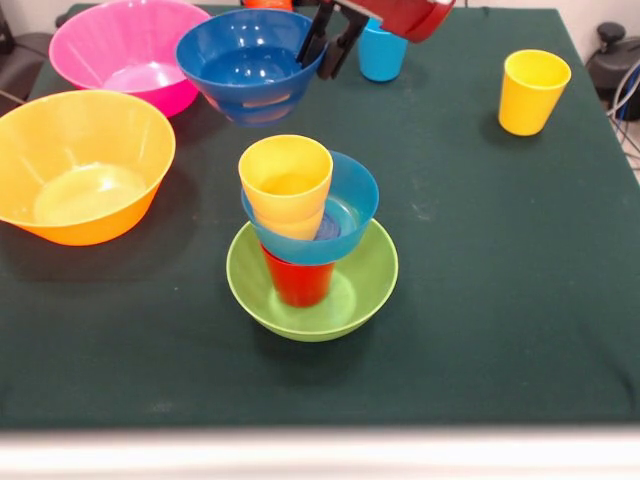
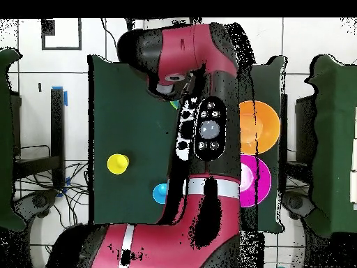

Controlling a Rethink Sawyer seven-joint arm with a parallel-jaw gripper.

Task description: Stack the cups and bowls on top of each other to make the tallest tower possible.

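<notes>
1. Nearest the table's front edge in the front view, around the middle of the table, stands the tower. Its base is the green bowl, resting on the dark green table.
2. A red cup stands inside the green bowl. A light blue bowl sits tilted on it, and a yellow cup rests in that bowl, leaning toward the left edge.
3. Farther back, by the table's left edge, the yellow-orange bowl sits upright and apart from the tower.
4. A second yellow cup stands alone toward the far right corner.
5. The pink bowl sits at the far left corner, just behind the yellow-orange bowl.
6. The dark blue bowl hangs tilted above the table, in front of the pink bowl's right side. The gripper has its black fingers clamped over the bowl's right rim.
7. The arm comes down from the top edge near the far side's middle, its red wrist slanting down toward the left.
8. A light blue cup stands just behind the gripper, by the far edge.
9. In the overhead view the red and black arm stretches from the base across the table's middle, hiding the tower and gripper.
</notes>
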